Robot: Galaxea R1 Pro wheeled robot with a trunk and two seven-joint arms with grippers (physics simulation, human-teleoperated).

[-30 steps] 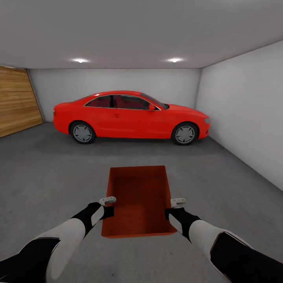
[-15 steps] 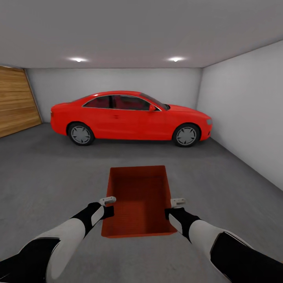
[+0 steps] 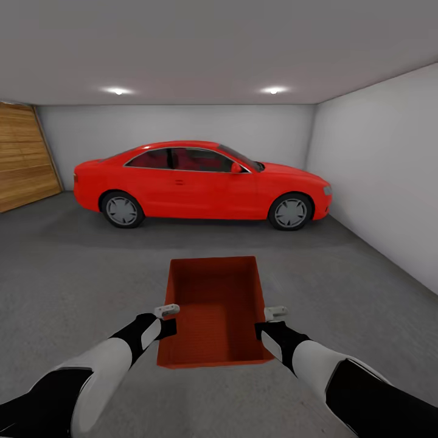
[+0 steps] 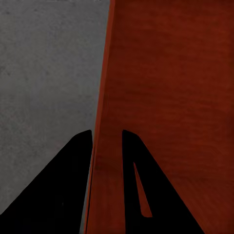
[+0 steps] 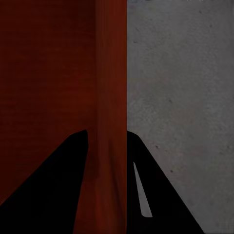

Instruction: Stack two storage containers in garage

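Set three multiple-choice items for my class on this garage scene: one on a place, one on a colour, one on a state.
1. Where is the wooden slatted door?
A. Right wall
B. Left side of the room
C. Behind the car

2. What colour is the car?
A. Red
B. Blue
C. White

3. How is the storage container held?
A. By the left gripper alone
B. It rests unheld on the floor
C. By both grippers, each on one side wall

Key:
1 B: the wooden slatted door stands at the head view's left.
2 A: the car is red.
3 C: the left gripper and right gripper each have jaws straddling a wall of the storage container.
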